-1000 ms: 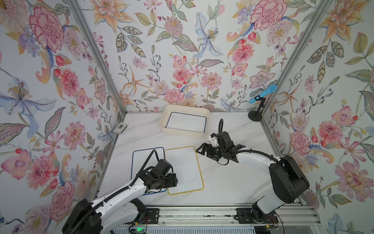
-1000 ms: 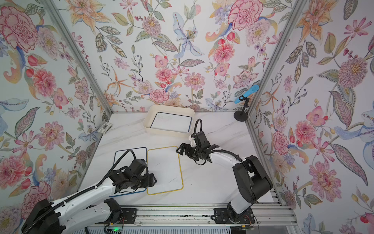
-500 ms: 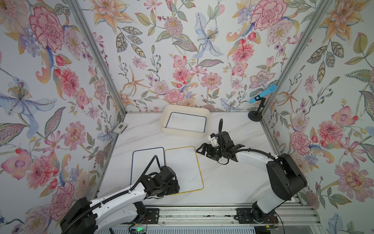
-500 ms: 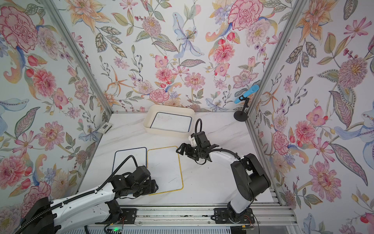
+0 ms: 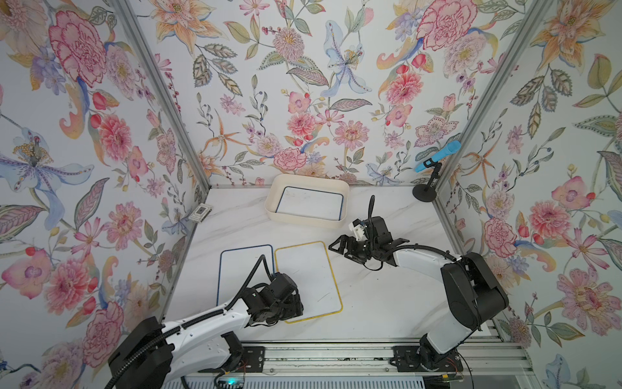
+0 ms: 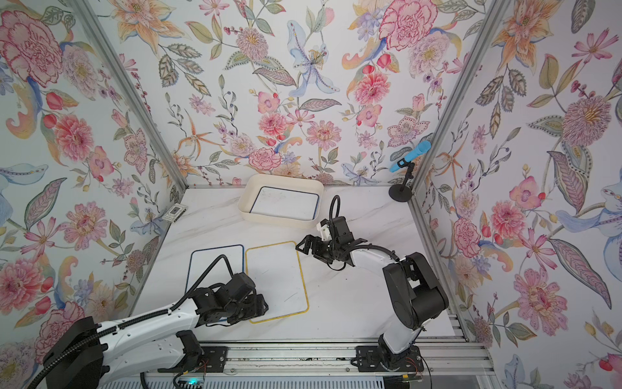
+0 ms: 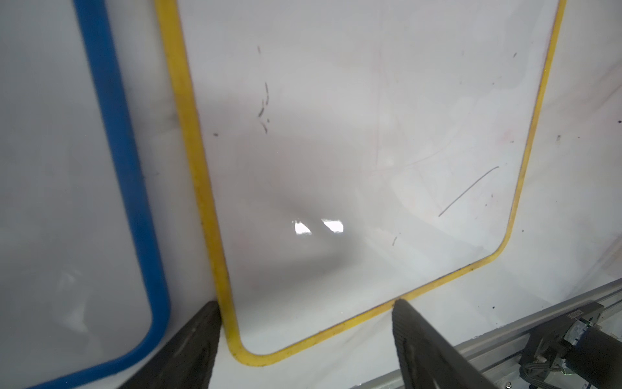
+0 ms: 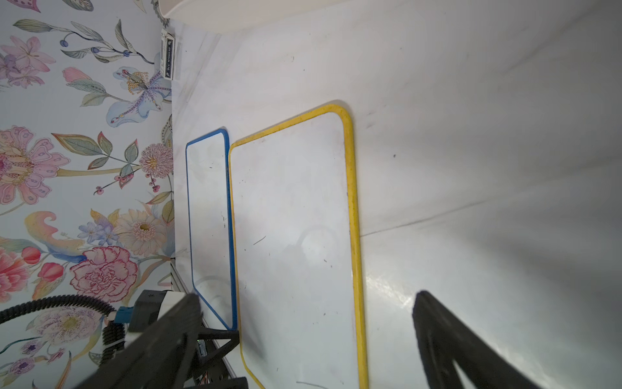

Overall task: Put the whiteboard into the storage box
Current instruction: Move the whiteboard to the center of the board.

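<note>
- Whiteboard with yellow frame [image 5: 308, 279] is lying flat on the tabletop [image 5: 387, 303], just beside a blue-framed whiteboard [image 5: 242, 269]; both are sitting outside the storage box [image 5: 304, 220], not yet stowed.
- Storage box is already holding one blue-framed board [image 5: 309, 203], lying flat inside.
- Left gripper [image 7: 306, 306] is straddling the yellow frame's near corner, jaws apart, gripping nothing.
- Right gripper [image 8: 306, 294] is hovering wide open, empty.

White marble table [image 5: 387, 296], cream storage box [image 5: 303, 220], blue-edged whiteboard [image 5: 242, 266], yellow-edged whiteboard [image 5: 306, 276], black stand [image 5: 424, 194]
</note>
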{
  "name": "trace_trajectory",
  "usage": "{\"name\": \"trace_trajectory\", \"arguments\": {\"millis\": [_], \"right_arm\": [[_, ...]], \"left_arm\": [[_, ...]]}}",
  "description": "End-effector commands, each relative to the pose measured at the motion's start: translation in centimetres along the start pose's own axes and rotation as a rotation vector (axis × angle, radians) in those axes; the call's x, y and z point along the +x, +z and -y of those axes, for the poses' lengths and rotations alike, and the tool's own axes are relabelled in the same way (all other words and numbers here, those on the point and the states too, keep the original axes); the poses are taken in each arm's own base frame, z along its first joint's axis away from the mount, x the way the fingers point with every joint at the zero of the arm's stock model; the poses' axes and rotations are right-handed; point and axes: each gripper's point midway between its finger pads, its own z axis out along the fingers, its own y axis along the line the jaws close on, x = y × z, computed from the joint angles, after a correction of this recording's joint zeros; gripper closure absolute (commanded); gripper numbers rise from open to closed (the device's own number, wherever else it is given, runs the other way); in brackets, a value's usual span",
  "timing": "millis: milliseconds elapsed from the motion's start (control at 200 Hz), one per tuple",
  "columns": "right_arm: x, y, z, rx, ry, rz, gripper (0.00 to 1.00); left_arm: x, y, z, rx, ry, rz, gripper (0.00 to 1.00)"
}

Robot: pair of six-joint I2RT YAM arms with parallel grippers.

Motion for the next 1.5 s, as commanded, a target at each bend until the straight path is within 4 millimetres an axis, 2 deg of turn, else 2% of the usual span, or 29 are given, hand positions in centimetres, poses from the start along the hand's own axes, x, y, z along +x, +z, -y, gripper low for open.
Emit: {"name": "trace_trajectory", "arguments": {"millis": [0, 165, 400, 575, 666, 696, 856, 991, 1131, 1351, 1496], "right_arm": [[0.4, 0.5, 1.6, 0.037, -0.005, -0.021, 0.02], [1.1, 0.9, 3.7, 0.085, 0.002, -0.051, 0.02], [1.7, 0.9, 4.8, 0.11, 0.002, -0.069, 0.03], [1.6, 0.6, 5.6, 0.137, 0.002, -0.067, 0.03], [1.8, 0.5, 6.5, 0.177, 0.002, -0.073, 0.03], [2.0, 0.5, 6.8, 0.188, 0.0, -0.078, 0.03], [3.0, 0.1, 8.1, 0.24, -0.008, -0.098, 0.04], [3.7, -1.1, 9.3, 0.272, 0.009, -0.093, 0.04], [4.5, -2.6, 10.6, 0.331, 0.016, -0.085, 0.04], [5.2, -4.2, 11.6, 0.402, 0.029, -0.074, 0.04], [6.2, -4.4, 11.4, 0.398, 0.041, -0.085, 0.04]], "left_arm": [[-0.6, 1.3, -1.5, -0.082, 0.003, 0.005, 0.18], [-2.8, 2.1, -1.5, -0.143, 0.015, 0.026, 0.16], [-6.1, 2.8, -3.9, -0.244, 0.02, 0.047, 0.16], [-7.9, 3.8, -3.0, -0.229, 0.053, 0.053, 0.16], [-8.4, 4.6, -1.8, -0.208, 0.082, 0.034, 0.17], [-8.1, 5.5, -2.1, -0.221, 0.087, 0.003, 0.17], [-7.6, 7.0, 0.1, -0.183, 0.137, -0.04, 0.19], [-7.4, 8.4, 2.2, -0.132, 0.161, -0.056, 0.2], [-7.9, 9.1, 3.4, -0.131, 0.191, -0.061, 0.2], [-8.6, 8.8, 2.0, -0.183, 0.202, -0.045, 0.17], [-9.4, 8.6, 0.8, -0.21, 0.199, -0.031, 0.17]]}}
